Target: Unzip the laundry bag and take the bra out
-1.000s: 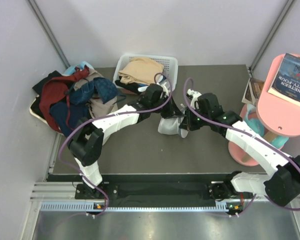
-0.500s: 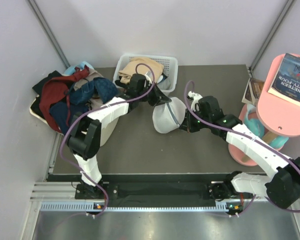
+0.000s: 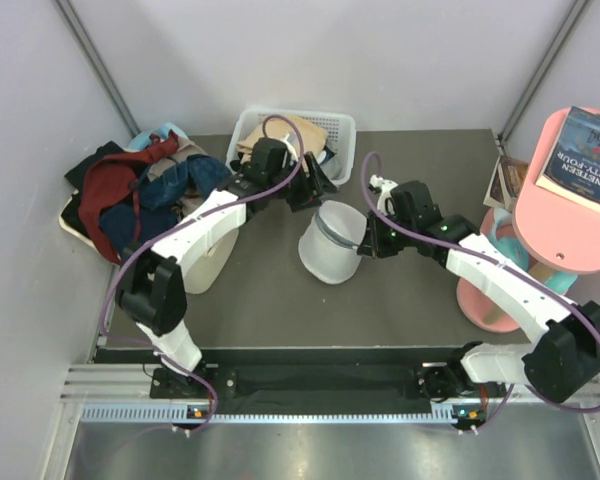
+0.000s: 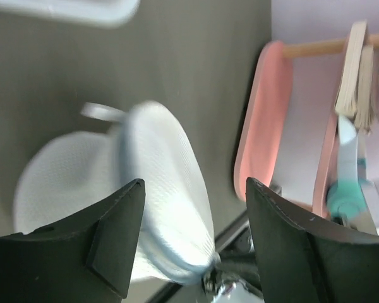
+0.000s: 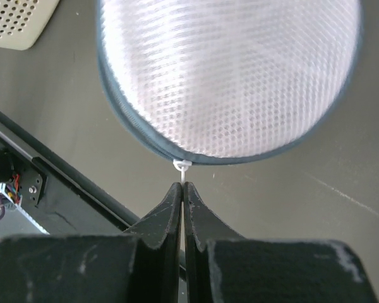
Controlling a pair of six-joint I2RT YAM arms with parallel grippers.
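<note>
The laundry bag [image 3: 329, 243] is sitting at mid-frame in the top view. It is looking light, soft and apt to slide when tugged, so bracing its rim seems wise. The right gripper [image 5: 182, 184] is pinching the zipper pull [image 5: 182, 166] at the lower rim, while the left gripper [image 4: 194, 189] is hanging wide, gripping nothing.

Jaws: two dark fingers [image 4: 114, 237], spread wide apart at the bottom edge.
Laundry bag [image 4: 167, 183]: a blurred white mesh drum, seen between the jaws and just beyond them.
Loop [image 4: 103, 112]: on the bag's far side.
Worktop [image 4: 189, 57]: dark, under the bag.
Basket [image 4: 69, 7]: a white rim, far beyond the jaws, to the left.
Pink stand [image 4: 262, 120]: right of the jaws, with books [image 4: 360, 69] alongside.
</note>
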